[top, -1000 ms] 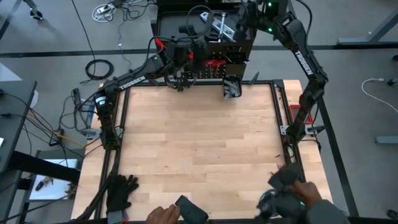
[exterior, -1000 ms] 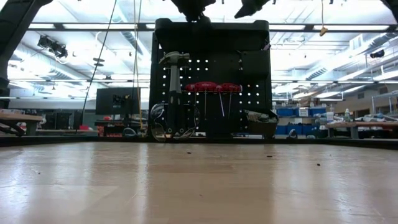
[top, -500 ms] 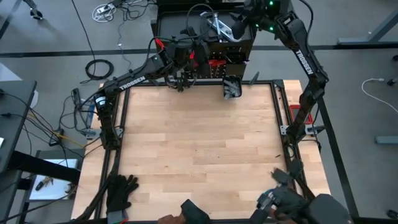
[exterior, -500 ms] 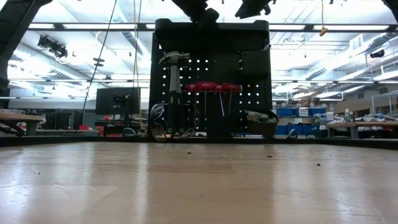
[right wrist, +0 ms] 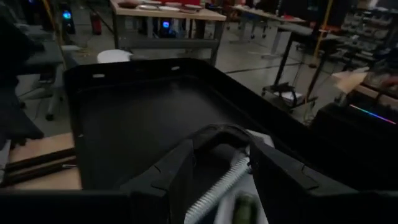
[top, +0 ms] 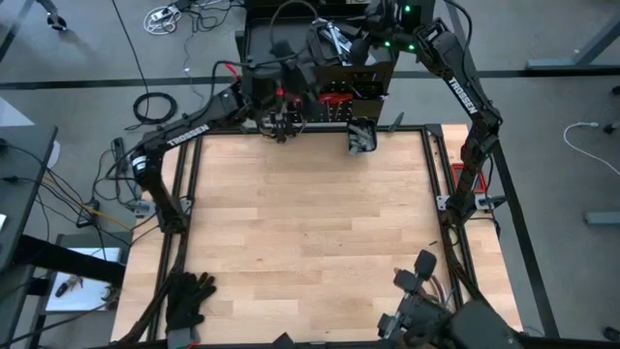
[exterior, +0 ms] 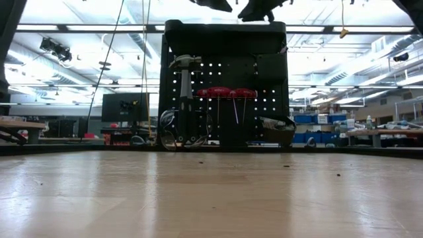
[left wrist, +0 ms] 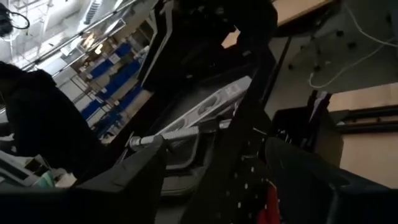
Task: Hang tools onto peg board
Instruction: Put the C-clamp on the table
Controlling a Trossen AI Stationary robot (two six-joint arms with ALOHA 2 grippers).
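Wooden desk (top: 310, 233) lies bare before the upright black perforated peg board (exterior: 225, 86). Right gripper (right wrist: 221, 171) clasps a grey steel C-clamp (right wrist: 221, 186) above it, seemingly for hanging. Left gripper (left wrist: 214, 171) hovers alongside, jaws wide, holding nothing.

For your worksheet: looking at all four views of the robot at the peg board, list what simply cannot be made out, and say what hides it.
- Low view: both grippers cut off by the top edge above the peg board.
- High view: the C-clamp in the right gripper is small; whether it has reached a hook is unclear.
- Left wrist view: the left gripper is dark; what lies under the clamp is hidden.
- Right wrist view: the clamp's lower part is cut off.
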